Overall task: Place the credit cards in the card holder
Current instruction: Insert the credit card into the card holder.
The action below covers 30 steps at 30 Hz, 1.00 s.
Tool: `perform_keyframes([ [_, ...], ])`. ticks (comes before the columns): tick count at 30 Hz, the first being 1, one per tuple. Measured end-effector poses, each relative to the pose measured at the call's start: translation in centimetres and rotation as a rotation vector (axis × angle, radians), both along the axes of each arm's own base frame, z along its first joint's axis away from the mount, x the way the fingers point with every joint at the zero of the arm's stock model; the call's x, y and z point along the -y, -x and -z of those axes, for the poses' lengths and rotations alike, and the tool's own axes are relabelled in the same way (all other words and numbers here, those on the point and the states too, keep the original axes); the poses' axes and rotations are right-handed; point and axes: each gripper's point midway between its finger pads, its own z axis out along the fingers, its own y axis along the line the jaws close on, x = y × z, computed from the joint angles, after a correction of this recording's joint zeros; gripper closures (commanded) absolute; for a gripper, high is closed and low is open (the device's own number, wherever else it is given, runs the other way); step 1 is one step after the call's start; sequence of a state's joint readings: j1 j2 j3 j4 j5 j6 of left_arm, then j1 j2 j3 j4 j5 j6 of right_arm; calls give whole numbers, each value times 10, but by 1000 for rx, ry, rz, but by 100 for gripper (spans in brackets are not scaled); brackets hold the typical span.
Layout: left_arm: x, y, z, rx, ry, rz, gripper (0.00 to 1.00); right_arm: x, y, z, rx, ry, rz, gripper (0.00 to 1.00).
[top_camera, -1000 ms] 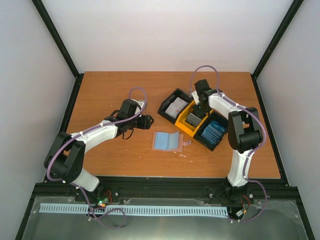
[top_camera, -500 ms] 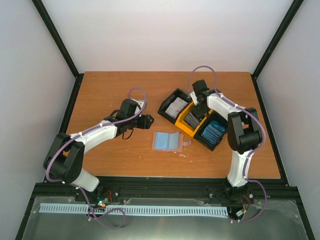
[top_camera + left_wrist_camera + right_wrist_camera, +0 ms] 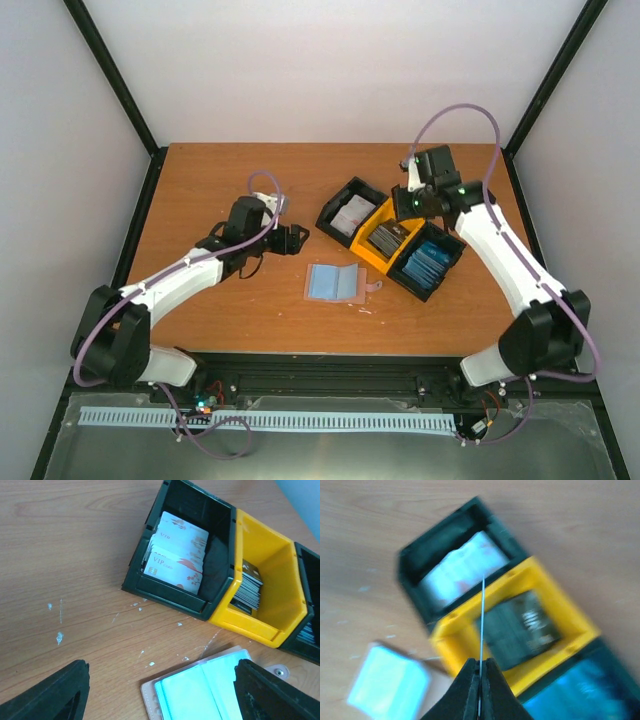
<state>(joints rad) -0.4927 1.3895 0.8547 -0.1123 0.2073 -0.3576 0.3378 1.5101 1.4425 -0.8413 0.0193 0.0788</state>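
Brown wooden worktop (image 3: 220,190) inside white walls and a black frame. Three bins stand in a touching row, right of centre. The far black bin (image 3: 172,592) holds the white-and-red cards (image 3: 177,555). The yellow bin (image 3: 265,540) holds the grey cards (image 3: 387,238). The near black bin (image 3: 447,268) holds the blue cards (image 3: 430,262).

The holder (image 3: 333,282) lies open and flat on the worktop just in front of the bins, pale blue inside facing up.

The left fingers (image 3: 50,695) are spread wide and hold nothing, above the worktop between the holder and the far black bin.

The right fingers (image 3: 465,695) are pressed together on one card (image 3: 482,620), seen edge-on above the yellow bin. The wrist view is blurred: the card's colour cannot be told, though it appears to be lifted clear of the stacks.
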Motion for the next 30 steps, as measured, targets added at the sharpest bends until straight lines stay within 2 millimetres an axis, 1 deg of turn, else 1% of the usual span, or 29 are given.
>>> perform_keyframes([
  [2,1,3,-3,10,15,8,11,-16,17,-1,-24,-159,4,97],
  [3,1,5,-4,10,22,12,10,-26,29,3,-50,-248,3,97],
  [5,2,8,-2,2,33,21,9,-44,50,18,-116,-389,11,97],
  [7,4,12,1,-17,47,32,9,-60,68,38,-190,-495,19,97],
  [8,5,14,3,-29,53,39,9,-70,77,51,-238,-536,25,97],
  [11,10,20,12,-76,75,52,13,-96,98,85,-357,-584,29,97],
  [15,14,27,32,-172,89,56,19,-127,110,111,-423,-631,29,97],
  [17,15,31,45,-226,89,57,24,-137,114,124,-442,-635,39,97],
  [20,17,37,64,-303,89,58,30,-145,114,141,-457,-631,63,97],
  [24,16,46,85,-388,83,51,41,-140,113,158,-450,-614,111,97],
  [26,16,49,93,-419,81,44,44,-136,111,161,-436,-602,131,97],
  [30,16,52,101,-451,79,39,51,-133,108,164,-412,-591,148,97],
])
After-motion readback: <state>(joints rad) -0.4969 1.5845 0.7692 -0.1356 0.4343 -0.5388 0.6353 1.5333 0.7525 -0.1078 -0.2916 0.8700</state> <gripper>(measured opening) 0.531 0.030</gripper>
